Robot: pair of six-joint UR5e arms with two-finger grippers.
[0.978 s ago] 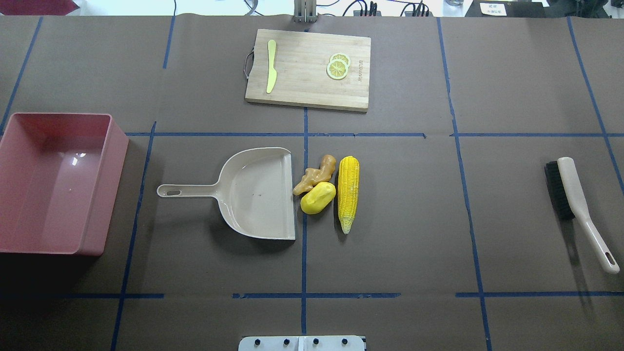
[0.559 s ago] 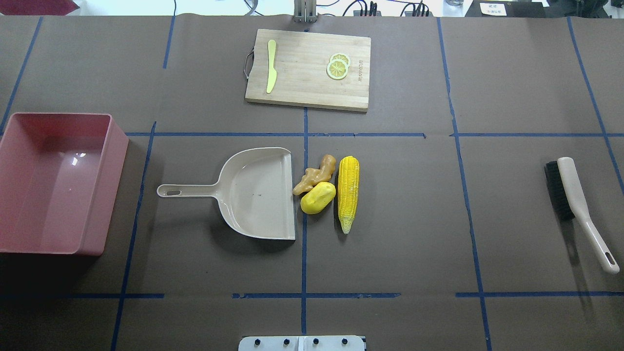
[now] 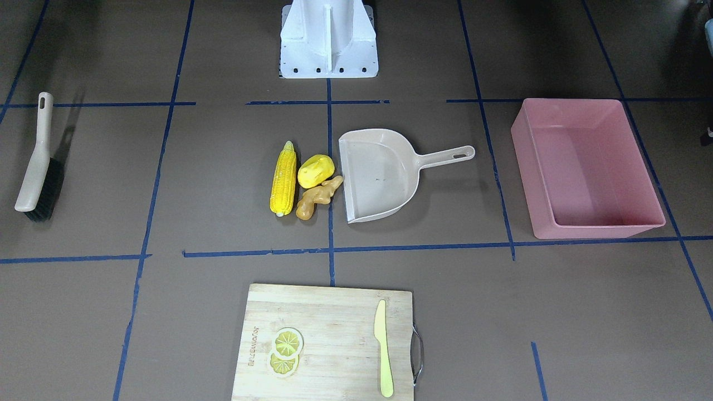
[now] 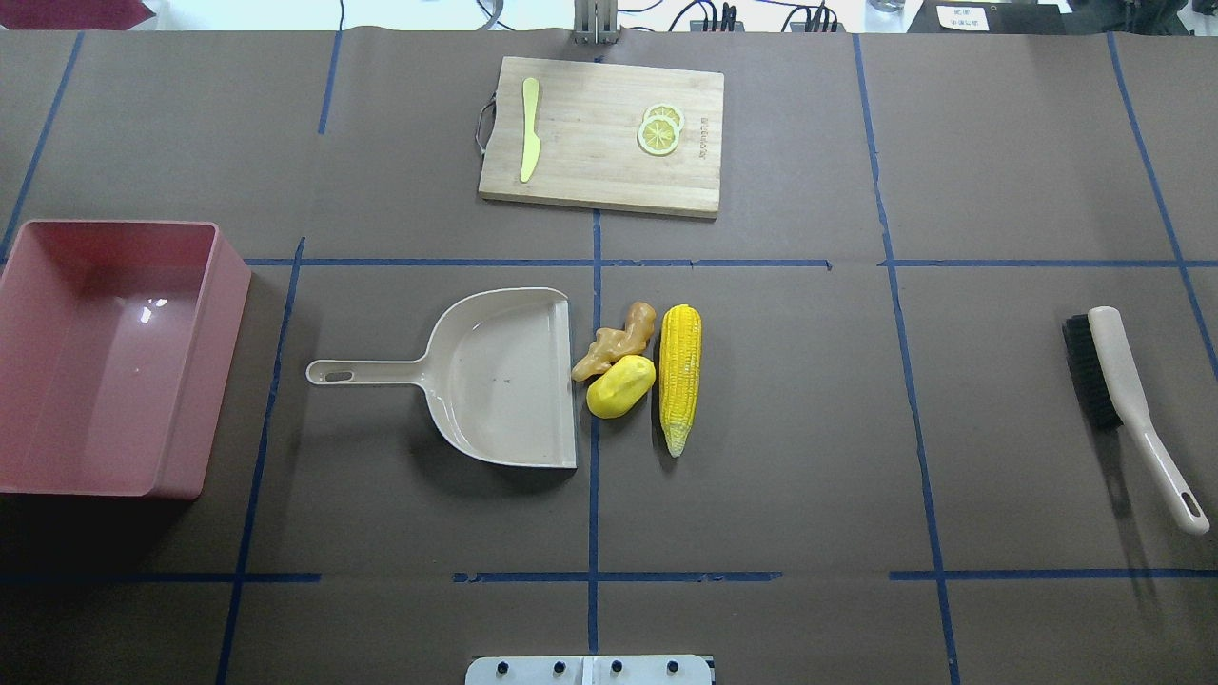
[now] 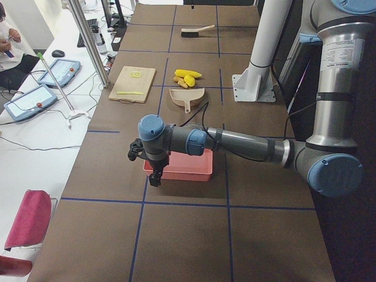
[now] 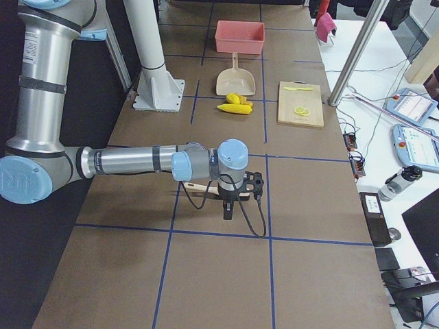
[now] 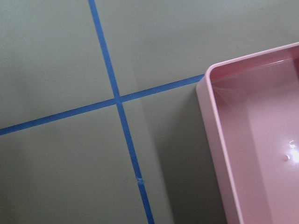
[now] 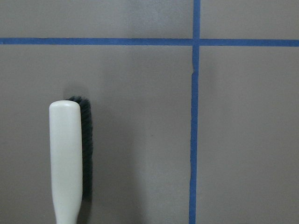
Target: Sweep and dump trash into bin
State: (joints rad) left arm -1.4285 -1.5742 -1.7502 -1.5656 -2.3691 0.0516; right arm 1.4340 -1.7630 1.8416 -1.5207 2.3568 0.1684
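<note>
The corn cob (image 4: 680,376), the yellow lump (image 4: 620,386) and the ginger root (image 4: 614,341) lie together at the table's middle, just right of the beige dustpan's (image 4: 504,381) open lip. The pink bin (image 4: 221,314) stands empty at the left edge. The brush (image 4: 1113,371) lies at the far right. My left gripper (image 5: 154,176) hangs above the bin's outer end; its wrist view shows the bin's corner (image 7: 212,130). My right gripper (image 6: 228,209) hangs over the brush (image 8: 67,158). Both grippers are open.
A wooden cutting board (image 4: 599,133) with a pale knife (image 4: 529,129) and lemon slices (image 4: 659,131) lies at the far side. Blue tape lines cross the brown table cover. The robot's base plate (image 3: 328,39) is at the near middle.
</note>
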